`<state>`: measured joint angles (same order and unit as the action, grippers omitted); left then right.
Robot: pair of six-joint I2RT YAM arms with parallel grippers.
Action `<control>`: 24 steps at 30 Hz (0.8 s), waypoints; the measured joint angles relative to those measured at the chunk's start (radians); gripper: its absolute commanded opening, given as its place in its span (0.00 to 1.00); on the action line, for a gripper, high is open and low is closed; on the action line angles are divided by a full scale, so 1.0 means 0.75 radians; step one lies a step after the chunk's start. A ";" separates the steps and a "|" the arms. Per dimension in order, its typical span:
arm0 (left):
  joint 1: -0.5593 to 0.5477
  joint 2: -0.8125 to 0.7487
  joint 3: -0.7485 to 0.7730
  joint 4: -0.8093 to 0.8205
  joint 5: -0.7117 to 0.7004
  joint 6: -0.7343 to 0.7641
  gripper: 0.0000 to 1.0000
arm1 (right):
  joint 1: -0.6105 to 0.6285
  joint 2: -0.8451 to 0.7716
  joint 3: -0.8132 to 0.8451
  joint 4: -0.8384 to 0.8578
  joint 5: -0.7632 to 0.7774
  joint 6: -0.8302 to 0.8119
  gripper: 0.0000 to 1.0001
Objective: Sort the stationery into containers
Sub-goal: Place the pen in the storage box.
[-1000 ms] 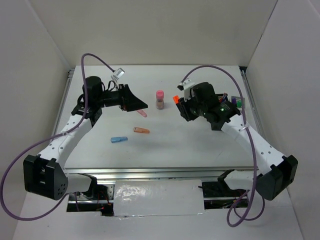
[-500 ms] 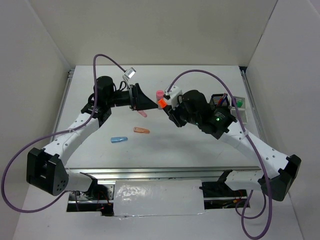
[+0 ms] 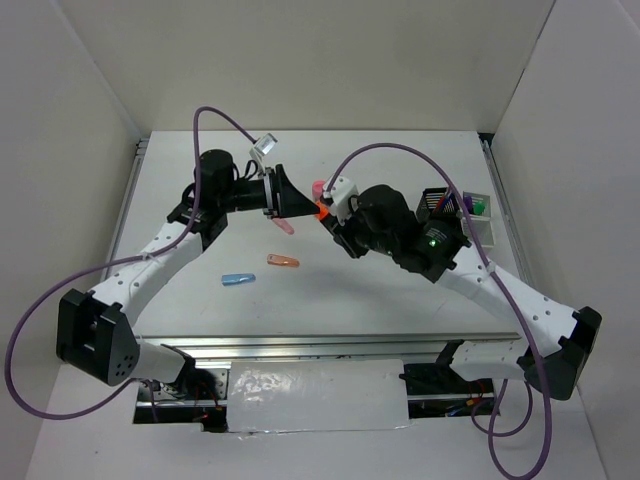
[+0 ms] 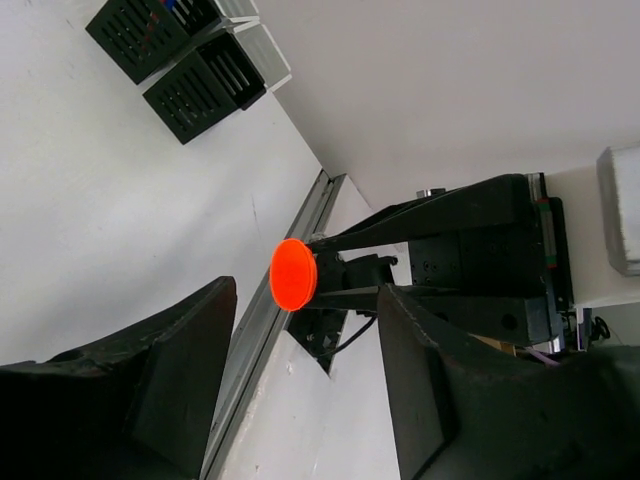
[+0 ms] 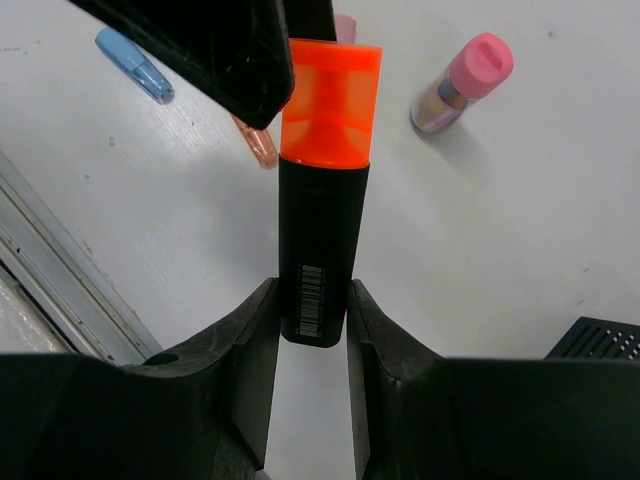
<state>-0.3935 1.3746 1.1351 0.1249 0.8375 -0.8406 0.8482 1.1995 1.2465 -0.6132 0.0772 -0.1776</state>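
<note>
The orange highlighter (image 5: 322, 245): clamped in right fingers (image 5: 245, 375), cap (image 5: 331, 95) between left fingers (image 4: 180, 370).

White table (image 3: 350, 290) bears blue highlighter (image 3: 238, 279), orange highlighter (image 3: 283, 261), pink highlighter (image 3: 286, 228), mesh cup (image 3: 440, 203), tray (image 3: 487, 222).

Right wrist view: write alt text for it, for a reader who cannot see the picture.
The right gripper clamps a black highlighter with an orange cap, pointing away from the camera, the cap sitting between the open fingers of the left gripper. A pink-capped cylinder and a blue highlighter lie on the white table beyond.
</note>
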 measured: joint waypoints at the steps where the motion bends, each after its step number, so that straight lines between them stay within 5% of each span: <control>1: 0.000 0.001 0.000 -0.002 -0.003 -0.002 0.76 | 0.000 0.001 0.005 0.000 0.005 0.003 0.00; 4: 0.000 -0.005 -0.025 0.042 -0.010 -0.020 0.82 | -0.011 0.004 0.034 0.001 0.018 0.034 0.00; 19: -0.049 -0.075 -0.189 0.318 -0.175 -0.171 0.79 | -0.038 0.089 0.195 0.024 -0.035 0.229 0.00; 24: -0.055 -0.075 -0.189 0.377 -0.206 -0.210 0.67 | -0.038 0.091 0.196 0.026 -0.053 0.254 0.00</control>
<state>-0.4347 1.3186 0.9932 0.4076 0.6830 -0.9977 0.8200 1.2675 1.3937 -0.5938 0.0372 0.0132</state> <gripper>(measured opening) 0.738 0.358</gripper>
